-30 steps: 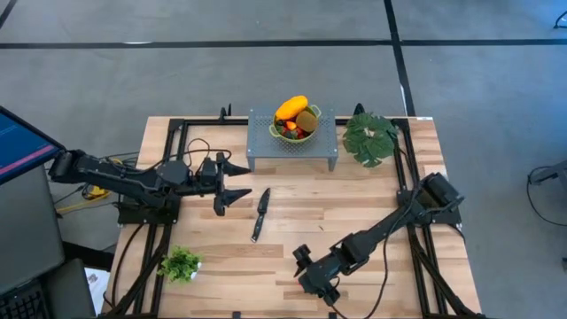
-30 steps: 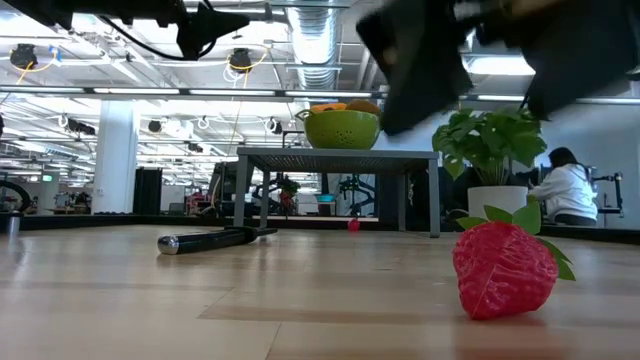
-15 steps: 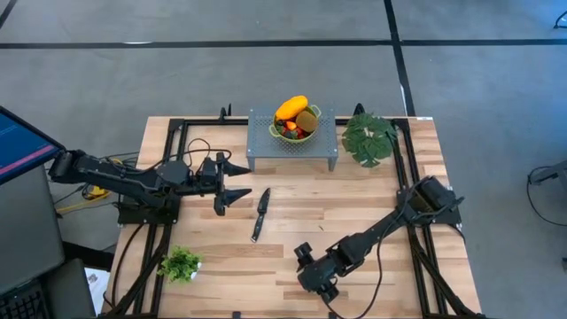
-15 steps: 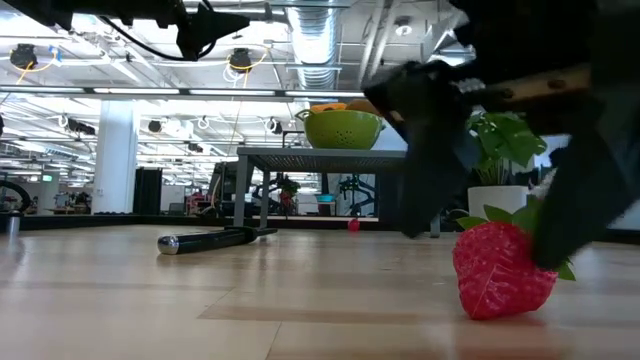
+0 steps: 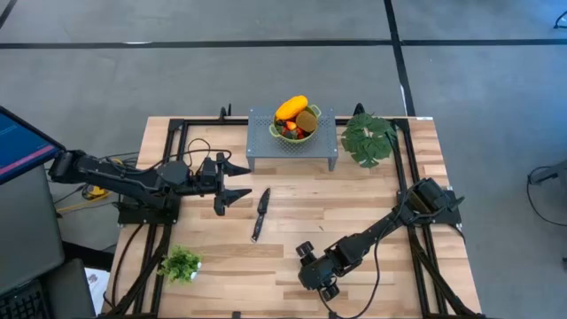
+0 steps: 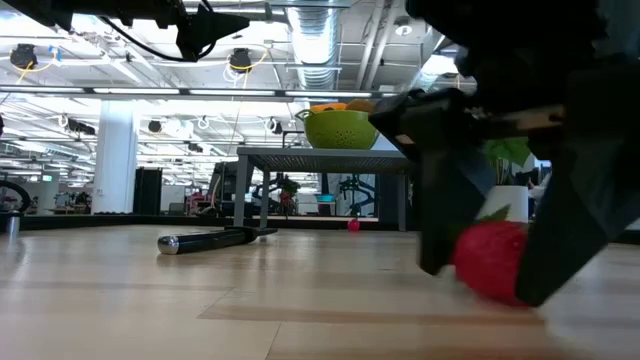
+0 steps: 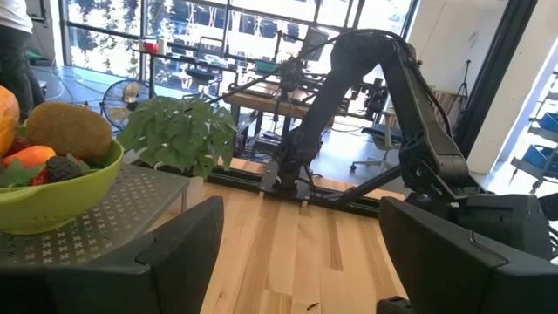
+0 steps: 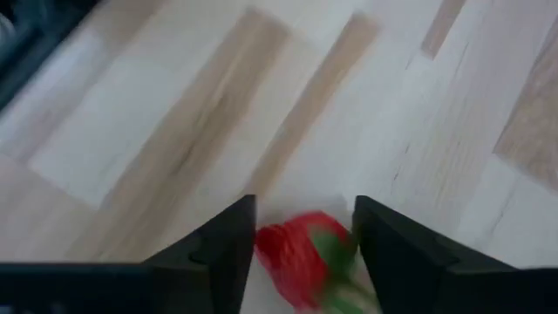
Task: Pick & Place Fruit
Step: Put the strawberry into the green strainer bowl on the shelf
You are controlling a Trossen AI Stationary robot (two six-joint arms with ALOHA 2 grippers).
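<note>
A red strawberry (image 6: 490, 262) with a green leaf lies on the wooden table near its front edge. My right gripper (image 6: 482, 285) slants down over it, one finger on each side, which the right wrist view (image 8: 305, 262) shows too. In the high view the gripper (image 5: 321, 285) hides the berry. A green bowl (image 5: 297, 131) with more fruit, a yellow-orange one on top, stands on a grey perforated stand (image 5: 266, 146) at the far side. My left gripper (image 5: 232, 182) waits open and level over the table's left half. My right gripper has the strawberry's two sides (image 8: 270, 249) between its two fingers, which come slanting down from above and from the table's right. The berry fills the gap between the fingers (image 6: 440, 220). It still lies on the table.
A black-handled knife (image 5: 260, 213) lies in the table's middle. A leafy plant (image 5: 369, 139) stands at the far right and a small one (image 5: 181, 263) at the near left. Black frame rails run along the left and right sides.
My right gripper has come down over the strawberry and tipped steeper. Its fingers now stand on both sides of the berry and have closed in on it. The strawberry has shifted a little between them.
</note>
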